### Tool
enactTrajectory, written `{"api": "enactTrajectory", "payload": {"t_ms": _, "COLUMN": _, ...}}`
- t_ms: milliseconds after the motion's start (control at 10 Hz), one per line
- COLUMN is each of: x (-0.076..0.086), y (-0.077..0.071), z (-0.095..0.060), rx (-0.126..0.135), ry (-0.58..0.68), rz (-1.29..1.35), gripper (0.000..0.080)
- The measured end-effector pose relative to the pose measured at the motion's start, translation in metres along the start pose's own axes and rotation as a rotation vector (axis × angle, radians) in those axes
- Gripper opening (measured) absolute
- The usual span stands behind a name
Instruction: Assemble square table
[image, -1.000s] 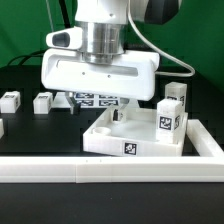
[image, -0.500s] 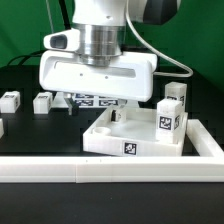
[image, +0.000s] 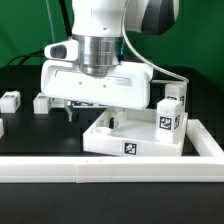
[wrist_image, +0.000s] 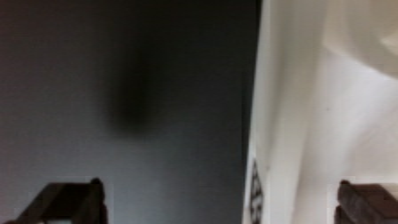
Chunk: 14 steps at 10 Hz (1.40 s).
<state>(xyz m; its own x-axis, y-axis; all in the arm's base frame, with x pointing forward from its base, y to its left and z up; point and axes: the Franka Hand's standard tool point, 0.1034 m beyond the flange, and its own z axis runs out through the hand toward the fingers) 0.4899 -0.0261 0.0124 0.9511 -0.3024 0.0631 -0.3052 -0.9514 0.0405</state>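
The square table's white slab (image: 118, 138) lies rim up at the front of the black table, a tag on its front wall. My gripper (image: 93, 116) hangs low over the slab's left edge, jaws open and holding nothing. In the wrist view the gripper (wrist_image: 222, 205) straddles the slab's rim (wrist_image: 329, 110): one fingertip (wrist_image: 71, 203) is over dark table, the other over the white slab. A tagged leg (image: 166, 120) stands upright at the slab's right corner, with another leg (image: 177, 96) behind it. Two more legs (image: 10, 100) (image: 40, 102) lie at the exterior view's left.
A long white border wall (image: 110, 171) runs along the front and turns back at the exterior view's right. The marker board (image: 84, 103) lies behind the slab, mostly hidden under my gripper body. A small white piece (image: 2, 128) shows at the left edge.
The gripper has come down closer to the slab's left edge and now covers most of the marker board. Its jaws stayed open. The parts have not moved.
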Motion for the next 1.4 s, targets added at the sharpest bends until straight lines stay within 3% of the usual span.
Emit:
{"api": "enactTrajectory", "payload": {"t_ms": 100, "x": 0.0005, "y": -0.0012, "z": -0.0004, "rx": 0.001, "ry": 0.001, "rz": 0.0, "gripper": 0.0649}}
{"api": "enactTrajectory", "payload": {"t_ms": 200, "x": 0.0006, "y": -0.0006, "z": -0.0004, "rx": 0.0, "ry": 0.001, "rz": 0.001, "gripper": 0.056}}
{"api": "enactTrajectory", "payload": {"t_ms": 300, "x": 0.0006, "y": -0.0006, "z": -0.0004, "rx": 0.0, "ry": 0.001, "rz": 0.0, "gripper": 0.056}}
{"api": "enactTrajectory", "payload": {"t_ms": 400, "x": 0.0006, "y": -0.0006, "z": -0.0004, "rx": 0.0, "ry": 0.001, "rz": 0.0, "gripper": 0.0358}}
{"api": "enactTrajectory", "payload": {"t_ms": 500, "x": 0.0006, "y": -0.0006, "z": -0.0004, "rx": 0.0, "ry": 0.001, "rz": 0.0, "gripper": 0.0223}}
{"api": "enactTrajectory", "payload": {"t_ms": 600, "x": 0.0006, "y": -0.0006, "z": -0.0004, "rx": 0.0, "ry": 0.001, "rz": 0.0, "gripper": 0.0223}}
{"api": "enactTrajectory", "payload": {"t_ms": 700, "x": 0.0018, "y": -0.0008, "z": -0.0011, "rx": 0.001, "ry": 0.004, "rz": 0.0, "gripper": 0.0064}}
{"api": "enactTrajectory", "payload": {"t_ms": 1400, "x": 0.0022, "y": -0.0009, "z": -0.0013, "rx": 0.001, "ry": 0.005, "rz": -0.001, "gripper": 0.0064}}
